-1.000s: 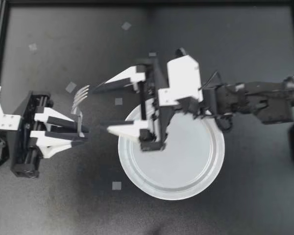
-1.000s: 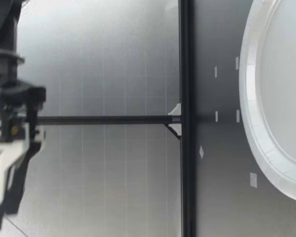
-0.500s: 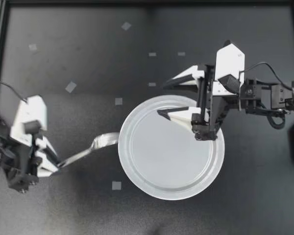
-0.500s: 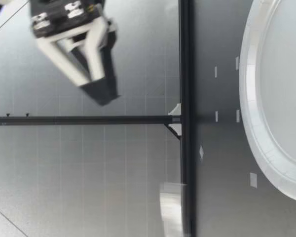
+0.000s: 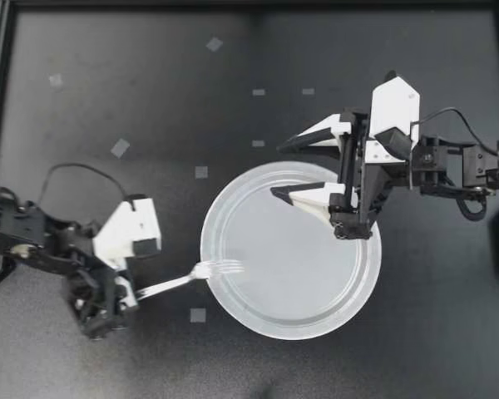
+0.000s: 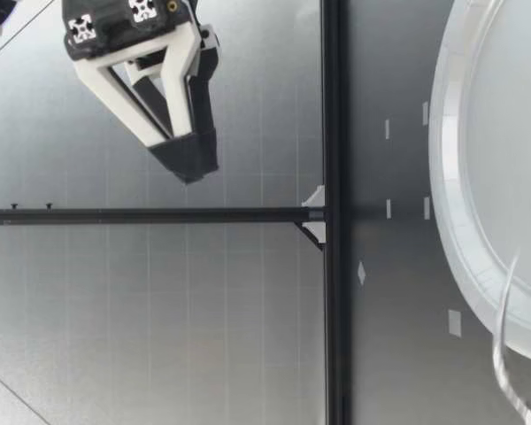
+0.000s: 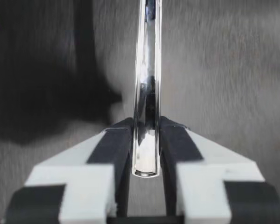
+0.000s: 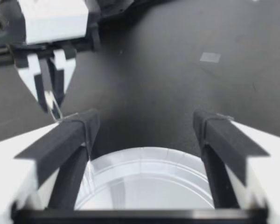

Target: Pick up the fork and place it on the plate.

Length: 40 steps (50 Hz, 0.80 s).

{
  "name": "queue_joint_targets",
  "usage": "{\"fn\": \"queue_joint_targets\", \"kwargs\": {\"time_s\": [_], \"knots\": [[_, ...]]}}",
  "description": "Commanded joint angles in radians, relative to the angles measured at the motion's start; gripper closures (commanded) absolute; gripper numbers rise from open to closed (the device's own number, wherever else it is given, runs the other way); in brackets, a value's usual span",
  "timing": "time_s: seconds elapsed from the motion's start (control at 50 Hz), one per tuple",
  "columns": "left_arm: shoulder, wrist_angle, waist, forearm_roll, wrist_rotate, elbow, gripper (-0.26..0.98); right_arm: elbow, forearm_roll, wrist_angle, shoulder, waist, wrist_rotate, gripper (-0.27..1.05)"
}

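While the fork (image 5: 191, 276) is being held with its tines reaching over the rim of the plate (image 5: 291, 291), it is not yet lying there; lowering and releasing are remaining, I judge. My left gripper (image 5: 131, 293) is pinching the handle's end between narrow fingers, its arm reaching in low from the side. My right gripper (image 5: 276, 169) is hovering over the plate's far part, fingers spread wide, holding nothing.

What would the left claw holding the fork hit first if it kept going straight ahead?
My left gripper would likely meet the near rim of the plate first; its fork reaches over that rim, though height is unclear.
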Motion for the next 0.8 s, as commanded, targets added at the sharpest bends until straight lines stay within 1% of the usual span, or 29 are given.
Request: {"fn": "queue_joint_targets", "kwargs": {"time_s": [0.0, 0.28, 0.64, 0.72, 0.76, 0.78], "knots": [[0.060, -0.031, 0.003, 0.017, 0.006, -0.049, 0.70, -0.005, 0.000, -0.020, -0.009, 0.003, 0.006, -0.02], [0.084, -0.032, 0.003, 0.018, 0.002, -0.040, 0.70, -0.003, 0.000, -0.041, -0.009, 0.011, 0.015, -0.02], [0.147, -0.023, 0.005, 0.018, -0.002, -0.067, 0.69, -0.003, -0.002, -0.044, -0.011, 0.014, 0.029, -0.02], [0.147, -0.006, 0.005, 0.018, 0.009, -0.077, 0.65, -0.003, 0.000, -0.044, -0.011, 0.012, 0.034, -0.02], [0.146, 0.003, 0.003, 0.018, 0.011, -0.080, 0.61, -0.003, 0.000, -0.044, -0.009, 0.014, 0.034, -0.02], [0.146, 0.005, 0.005, 0.018, 0.011, -0.081, 0.58, -0.003, 0.000, -0.044, -0.011, 0.014, 0.034, -0.02]]}}
